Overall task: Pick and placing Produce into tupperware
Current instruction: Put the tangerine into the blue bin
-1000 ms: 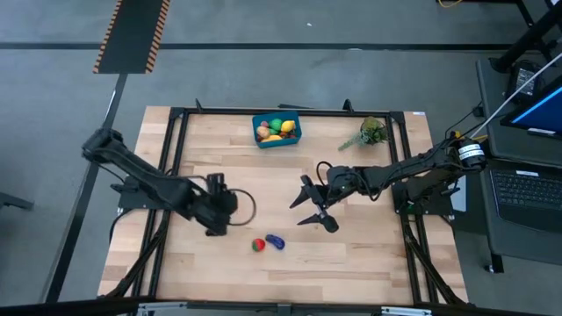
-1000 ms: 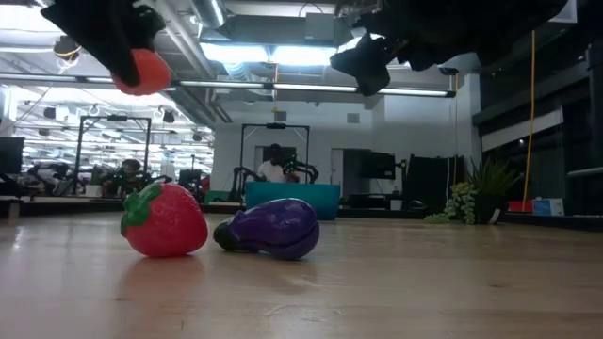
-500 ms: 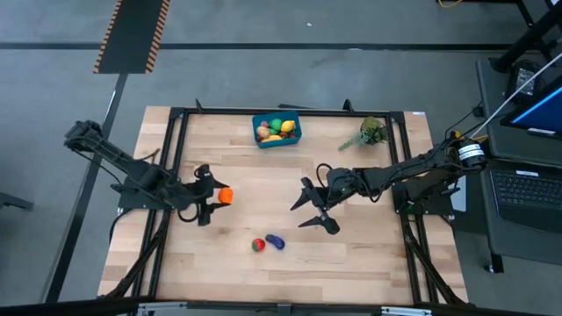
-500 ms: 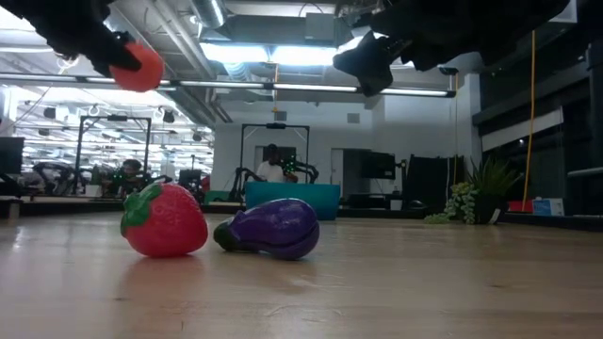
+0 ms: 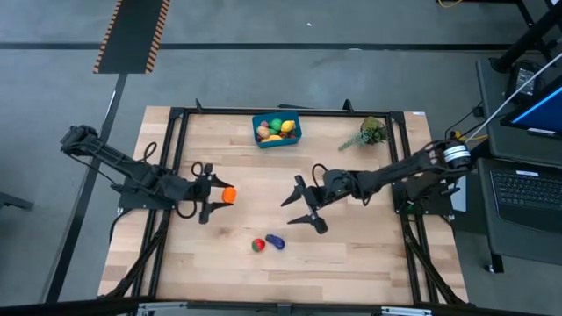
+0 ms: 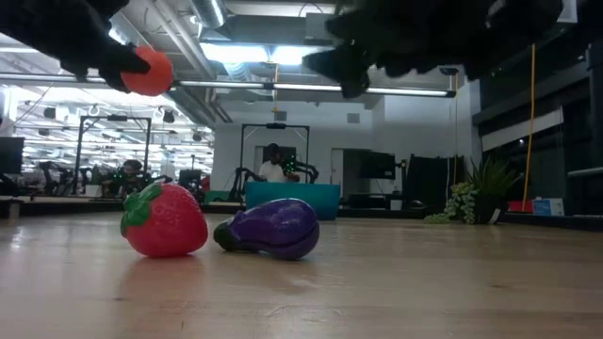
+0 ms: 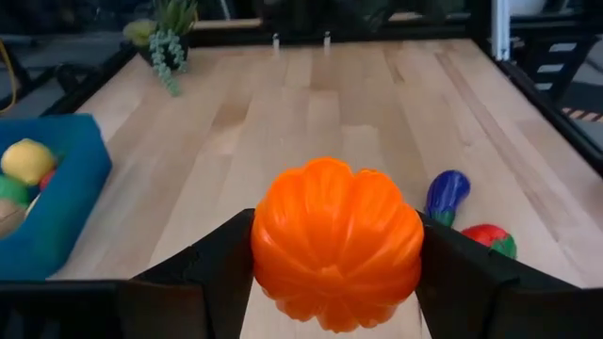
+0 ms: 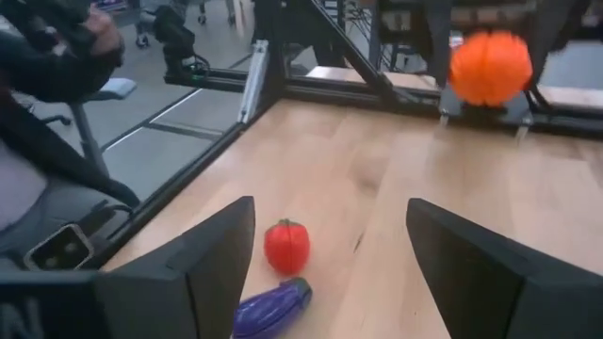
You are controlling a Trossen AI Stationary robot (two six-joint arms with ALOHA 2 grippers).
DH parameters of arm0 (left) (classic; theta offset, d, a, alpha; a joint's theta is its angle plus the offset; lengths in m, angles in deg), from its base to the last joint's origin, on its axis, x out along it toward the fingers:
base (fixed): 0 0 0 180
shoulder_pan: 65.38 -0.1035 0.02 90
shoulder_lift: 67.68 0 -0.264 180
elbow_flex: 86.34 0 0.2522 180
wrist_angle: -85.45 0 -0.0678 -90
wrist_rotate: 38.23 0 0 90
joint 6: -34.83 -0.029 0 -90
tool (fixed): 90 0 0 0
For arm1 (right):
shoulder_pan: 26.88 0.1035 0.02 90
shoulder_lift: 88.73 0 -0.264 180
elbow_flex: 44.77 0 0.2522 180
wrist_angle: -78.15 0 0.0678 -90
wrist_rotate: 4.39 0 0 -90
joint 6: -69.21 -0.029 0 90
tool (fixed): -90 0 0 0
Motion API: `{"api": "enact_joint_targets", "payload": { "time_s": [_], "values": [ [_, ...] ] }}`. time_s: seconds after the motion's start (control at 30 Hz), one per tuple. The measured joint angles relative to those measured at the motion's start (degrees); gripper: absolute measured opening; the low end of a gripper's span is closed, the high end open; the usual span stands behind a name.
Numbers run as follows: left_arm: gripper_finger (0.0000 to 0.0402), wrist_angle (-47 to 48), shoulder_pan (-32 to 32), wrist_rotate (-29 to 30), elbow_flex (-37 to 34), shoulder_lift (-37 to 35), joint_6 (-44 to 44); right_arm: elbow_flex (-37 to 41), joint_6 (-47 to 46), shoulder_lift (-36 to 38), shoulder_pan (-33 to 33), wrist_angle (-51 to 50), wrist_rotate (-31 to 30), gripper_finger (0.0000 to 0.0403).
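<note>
1. The left gripper (image 5: 217, 197) is clamped on a ribbed orange toy fruit, round like a tiny pumpkin (image 7: 336, 242). It holds the fruit up off the light wooden table (image 5: 351, 254), over the table's left half. In the left wrist view both dark fingers (image 7: 221, 268) press right against its sides, so the claw is only as wide as the fruit.
2. The right gripper (image 5: 297, 207) hangs over the middle of the table with its fingers spread wide and nothing between them. Nothing touches it either.
3. A red plastic strawberry with a green top (image 6: 165, 220) and a glossy purple toy eggplant (image 6: 273, 228) lie just beside each other on the wood, toward the front edge and below the right gripper.
4. The small blue rectangular plastic box (image 5: 277, 128) sits at the far edge, well apart from both claws. It's got yellow, green and orange pieces inside, too small to name for sure.
5. A green leafy sprig (image 5: 369, 132) lies to the right of the box.
6. In the low view both arms are just dark shapes cut off at the top, so you can't read the claws there. A person (image 6: 274, 166) sits far back in the room.
</note>
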Motion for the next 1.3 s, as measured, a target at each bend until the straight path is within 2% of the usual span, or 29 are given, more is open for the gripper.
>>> {"api": "enact_joint_targets", "payload": {
  "time_s": [0.27,0.47,0.6,0.77,1.0,1.3],
  "values": [
    [0.0231,-3.36,-5.91,-7.1,-0.19,0.04,-3.51,1.35,-2.01,-6.18,-3.23,12.86,0.04,0.0278],
    [0.0231,-4.05,-9.45,-10.45,-0.19,0.07,-5.69,14.03,-5.1,-5.35,-6.07,32.78,0.15,0.0278],
    [0.0231,-4.92,-12.48,-11.39,-0.19,0.76,-6.07,21.89,-7.71,-3.52,-7.44,41.0,0.17,0.0278],
    [0.0231,-10.39,-17.84,-18.5,-0.23,4.51,-6.14,26.91,-8.51,-2.26,-8.8,42.96,0.16,0.0278],
    [0.0231,-17.71,-26.97,-25.99,-0.23,14.01,-8.52,28.41,-8.37,-2.07,-11.48,42.95,0.15,0.0278],
    [0.0231,-28.44,-37.78,-28.28,-0.21,23.46,-10.89,28.44,-8.47,-2.07,-14.42,42.95,0.11,0.0278]
  ]
}}
